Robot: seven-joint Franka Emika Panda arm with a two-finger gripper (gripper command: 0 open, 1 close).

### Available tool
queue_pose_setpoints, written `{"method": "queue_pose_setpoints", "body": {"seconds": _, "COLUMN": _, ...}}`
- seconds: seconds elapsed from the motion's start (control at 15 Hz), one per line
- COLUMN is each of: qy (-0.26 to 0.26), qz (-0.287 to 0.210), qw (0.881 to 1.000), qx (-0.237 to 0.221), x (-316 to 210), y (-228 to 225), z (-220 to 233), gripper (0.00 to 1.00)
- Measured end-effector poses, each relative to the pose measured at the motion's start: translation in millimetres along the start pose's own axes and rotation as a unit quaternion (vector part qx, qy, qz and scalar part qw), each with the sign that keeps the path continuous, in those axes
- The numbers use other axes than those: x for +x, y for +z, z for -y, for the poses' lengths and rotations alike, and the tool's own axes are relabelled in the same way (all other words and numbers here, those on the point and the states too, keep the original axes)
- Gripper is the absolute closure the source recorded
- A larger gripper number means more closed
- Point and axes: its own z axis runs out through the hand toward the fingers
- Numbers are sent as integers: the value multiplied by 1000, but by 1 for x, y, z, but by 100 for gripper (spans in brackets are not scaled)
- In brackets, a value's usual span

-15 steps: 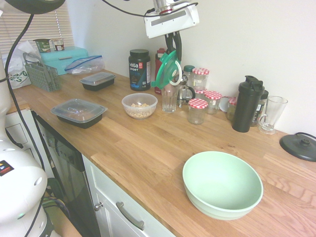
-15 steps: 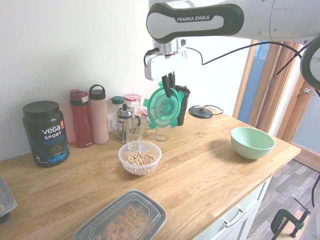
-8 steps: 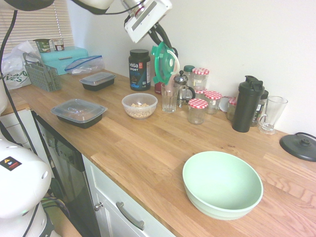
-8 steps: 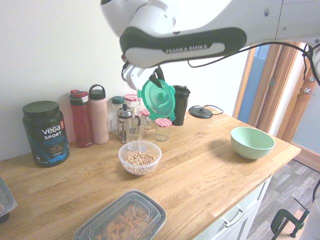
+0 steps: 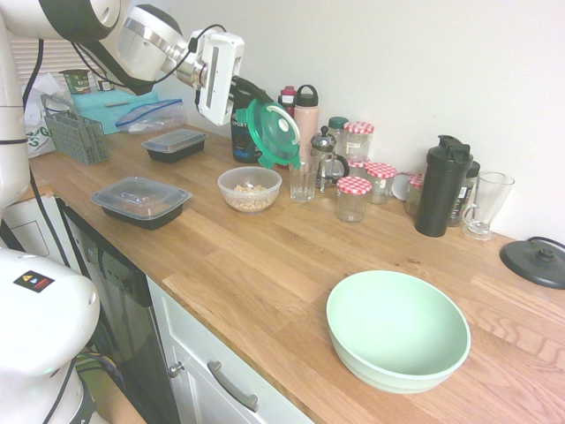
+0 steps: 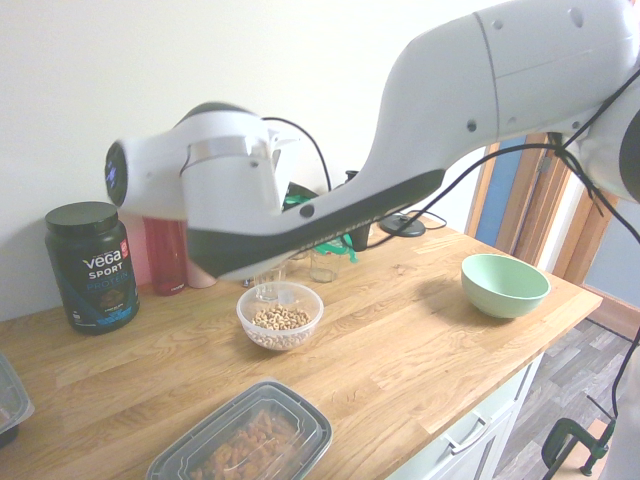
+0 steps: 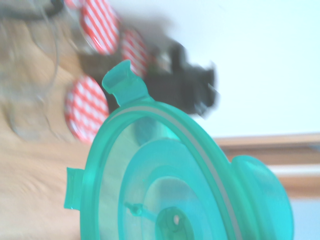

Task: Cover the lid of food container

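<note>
My gripper [image 5: 251, 104] is shut on the rim of the round translucent green lid [image 5: 272, 133], which hangs tilted in the air with its face turned sideways. The lid is above and just behind the food container [image 5: 250, 188], a small clear bowl with beige food bits, and does not touch it. In the second exterior view the arm hides almost all of the lid; only a green sliver [image 6: 341, 250] shows behind the food container [image 6: 280, 314]. The lid [image 7: 165, 185] fills the wrist view, with its white ring seal and snap tabs showing.
A drinking glass [image 5: 302, 179], a French press [image 5: 328, 162] and red-checked jars [image 5: 354, 196] stand just behind the container. Two black clear-lidded trays [image 5: 141, 200] [image 5: 174, 144] lie to its left. A large mint bowl [image 5: 397, 329] sits near the front edge, a black shaker [image 5: 444, 185] further right.
The arm has swung left and downward in the first exterior view, and the wrist has turned. The lid, still held, has come lower and closer to the container.
</note>
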Motion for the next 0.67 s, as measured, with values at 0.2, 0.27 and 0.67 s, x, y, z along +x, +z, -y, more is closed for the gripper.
{"method": "queue_pose_setpoints", "body": {"seconds": 0.2, "qy": -8, "qz": -23, "qw": 999, "qx": -25, "x": -40, "y": -15, "z": 34, "gripper": 100}}
{"method": "queue_pose_setpoints", "body": {"seconds": 0.27, "qy": -8, "qz": -26, "qw": 999, "qx": -28, "x": -45, "y": -16, "z": 46, "gripper": 100}}
{"method": "queue_pose_setpoints", "body": {"seconds": 0.67, "qy": 0, "qz": -16, "qw": 999, "qx": -42, "x": -49, "y": -21, "z": 90, "gripper": 100}}
